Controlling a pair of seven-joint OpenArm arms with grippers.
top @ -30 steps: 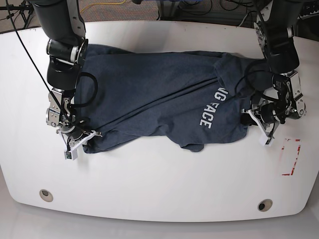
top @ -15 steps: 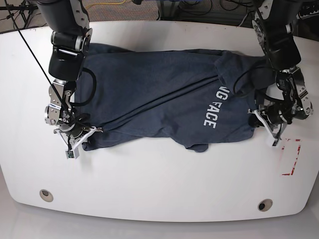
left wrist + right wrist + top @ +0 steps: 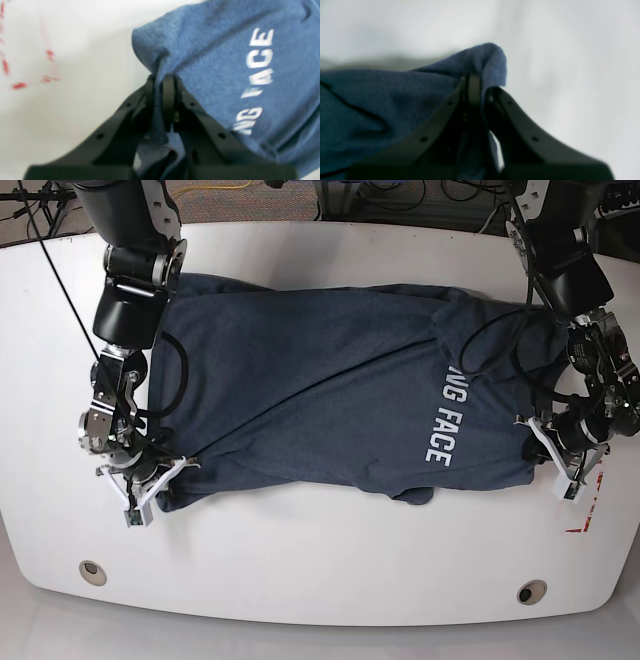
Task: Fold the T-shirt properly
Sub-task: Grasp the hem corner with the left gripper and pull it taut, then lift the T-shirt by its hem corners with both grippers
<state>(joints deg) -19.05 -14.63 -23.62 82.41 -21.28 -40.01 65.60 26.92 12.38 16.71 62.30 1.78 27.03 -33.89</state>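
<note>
In the left wrist view, the left end effector has its two black fingers pressed together on a fold of the T-shirt, a strip of blue cloth running down between them toward the camera. The shirt fills the upper right of this view, its white block letters reading up the cloth, and the white counter lies to the left, carrying blurred red marks. In the right wrist view, the right end effector is likewise clamped on the shirt, pinching a raised corner of the cloth that peaks just above the fingertips; the rest of the dark blue cloth spreads away to the left (this view is soft and out of focus), and pale counter shows behind and to the right. In the base view, the T-shirt lies spread across the middle of the white counter, stretched between the two arms, with creases running diagonally and the white lettering toward the side of the left arm. The right end effector grips the shirt's near corner at one end, and the left end effector grips the near edge at the other, just beside a red outline on the counter. Two round grommets sit in the counter's near edge.
</note>
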